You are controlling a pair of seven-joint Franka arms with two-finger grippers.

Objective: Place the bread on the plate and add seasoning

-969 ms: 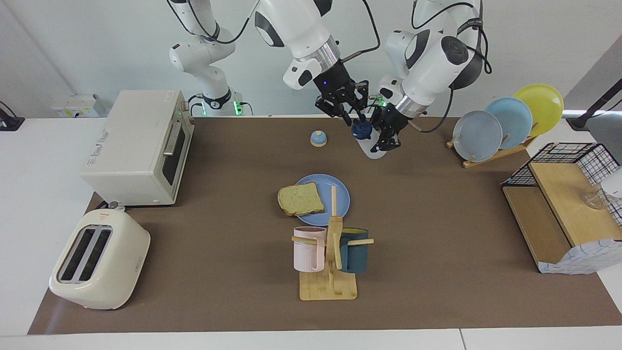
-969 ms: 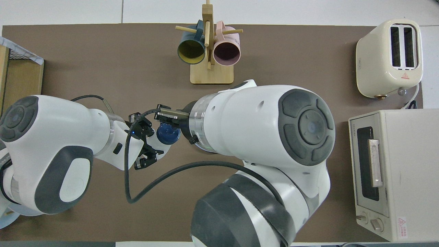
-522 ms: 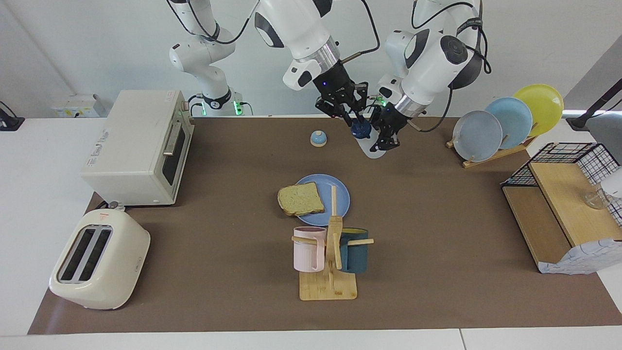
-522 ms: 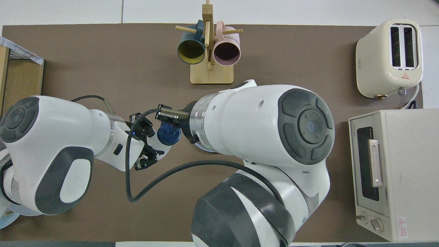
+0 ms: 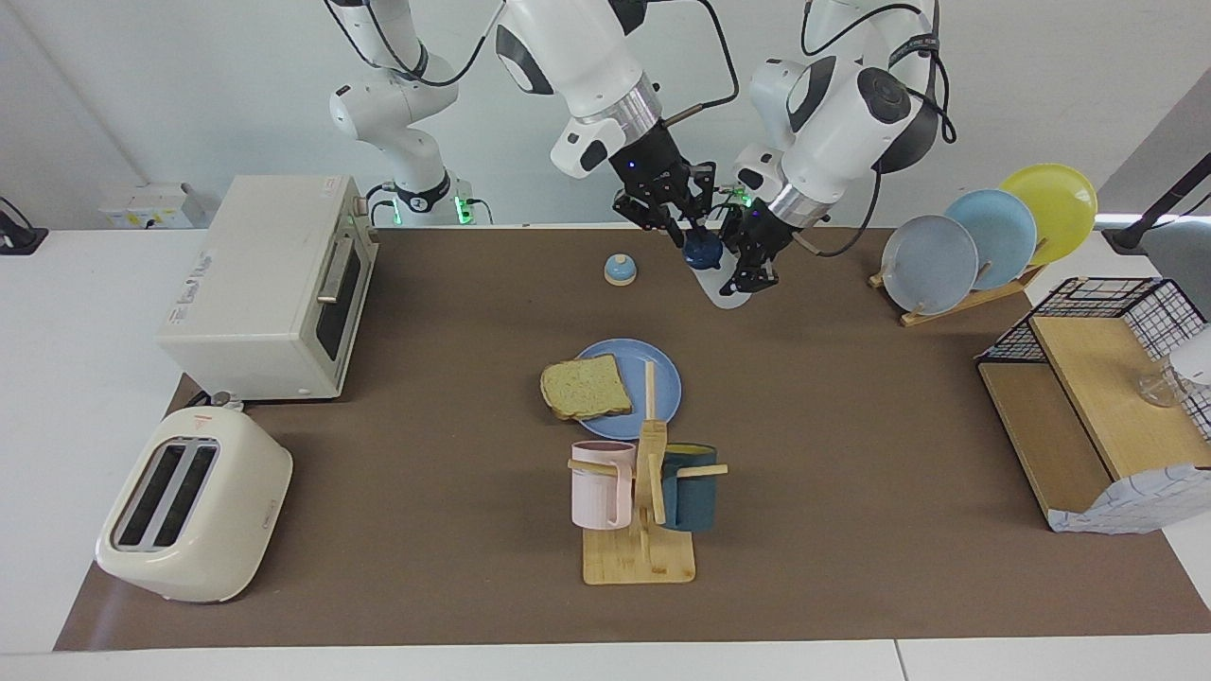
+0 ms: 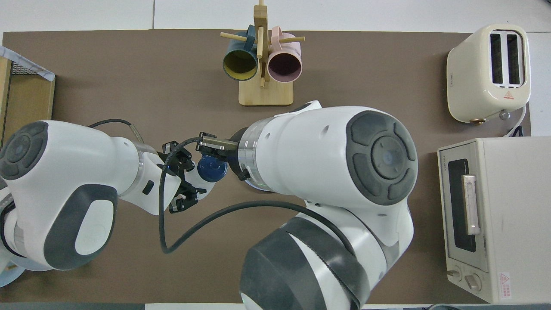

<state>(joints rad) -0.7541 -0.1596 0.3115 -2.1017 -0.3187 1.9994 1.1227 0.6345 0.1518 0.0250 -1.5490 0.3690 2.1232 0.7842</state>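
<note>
The left gripper (image 5: pixel 747 270) is clamping the seasoning bottle (image 5: pixel 724 291) body, the right gripper (image 5: pixel 695 238) part open at its cap (image 5: pixel 703 252).

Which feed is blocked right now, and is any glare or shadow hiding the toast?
Overhead view: the right arm's white body covers the round periwinkle-blue plate and the squarish tan toast slice entirely. Facing view: even light, soft shadows, no glare; toast slice shows plainly on the plate.

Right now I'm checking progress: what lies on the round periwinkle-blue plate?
One squarish tan toast slice lies on the round periwinkle-blue plate, overhanging its rim toward the toaster's side. The wooden mug rack hides part of the rim.
</note>
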